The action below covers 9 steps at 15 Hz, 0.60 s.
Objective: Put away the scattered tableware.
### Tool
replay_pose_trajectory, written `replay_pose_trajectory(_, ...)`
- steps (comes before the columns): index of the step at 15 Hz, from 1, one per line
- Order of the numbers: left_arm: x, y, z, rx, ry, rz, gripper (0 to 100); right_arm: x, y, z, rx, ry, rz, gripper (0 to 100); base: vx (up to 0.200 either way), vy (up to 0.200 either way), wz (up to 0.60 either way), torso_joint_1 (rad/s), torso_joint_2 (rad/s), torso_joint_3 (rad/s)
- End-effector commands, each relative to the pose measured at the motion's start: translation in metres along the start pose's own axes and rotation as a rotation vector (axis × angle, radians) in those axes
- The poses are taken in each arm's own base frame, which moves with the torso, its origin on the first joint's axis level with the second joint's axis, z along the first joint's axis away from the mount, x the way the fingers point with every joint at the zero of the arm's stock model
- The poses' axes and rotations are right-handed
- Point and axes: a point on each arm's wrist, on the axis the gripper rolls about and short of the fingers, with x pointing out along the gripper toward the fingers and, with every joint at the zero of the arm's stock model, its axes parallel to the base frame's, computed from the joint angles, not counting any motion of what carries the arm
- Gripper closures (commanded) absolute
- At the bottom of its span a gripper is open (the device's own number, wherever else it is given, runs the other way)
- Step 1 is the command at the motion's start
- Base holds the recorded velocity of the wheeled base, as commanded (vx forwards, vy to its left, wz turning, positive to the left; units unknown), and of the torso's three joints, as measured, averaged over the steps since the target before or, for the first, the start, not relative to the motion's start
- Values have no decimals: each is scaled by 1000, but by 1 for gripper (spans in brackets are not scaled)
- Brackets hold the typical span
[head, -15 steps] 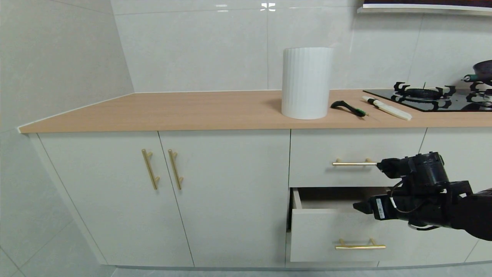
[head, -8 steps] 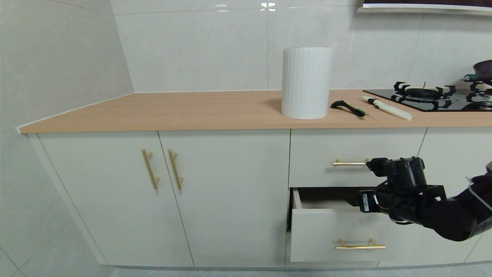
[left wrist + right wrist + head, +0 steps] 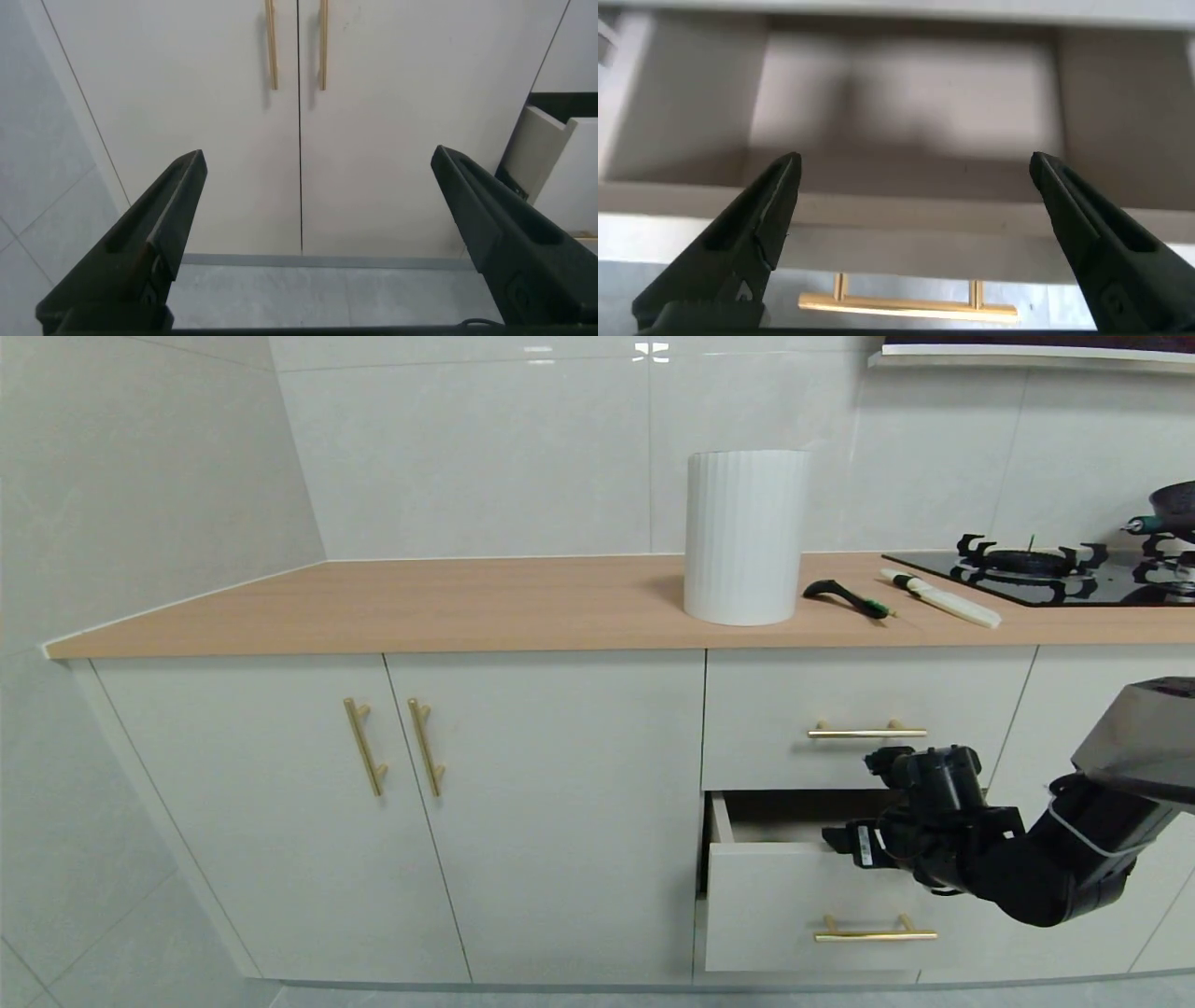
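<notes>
The right gripper (image 3: 913,168) is positioned at the open drawer (image 3: 803,896), fingers spread and empty. The peeler (image 3: 845,596) and knife (image 3: 938,597) are located on the countertop (image 3: 467,607) above, close together.

Right gripper (image 3: 850,801) has shifted left — nearer the open drawer (image 3: 794,896).

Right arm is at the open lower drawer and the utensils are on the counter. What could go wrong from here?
1. The open right gripper sits just under the upper drawer handle; lifting straight up could snag it.
2. The lower drawer looks only partly open, so a long white utensil may catch its front edge.
3. The black-and-green utensil lies flat close to the white canister; a grasp there could bump it.
</notes>
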Motion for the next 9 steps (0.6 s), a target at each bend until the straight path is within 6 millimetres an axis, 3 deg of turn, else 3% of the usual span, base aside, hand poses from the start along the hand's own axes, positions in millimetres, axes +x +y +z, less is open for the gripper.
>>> replay_pose_trajectory(1,0,0,0,0,0,0,0,-6,-1,-1,-12,46,-1,0,0,0,0,0,0,0)
replay_pose_trajectory(5,0,0,0,0,0,0,0,-23,-2,7,-24,68,17,0,0,0,0,0,0,0)
replay_pose_trajectory(9,0,0,0,0,0,0,0,-53,-6,10,-119,174,46,0,0,0,0,0,0,0)
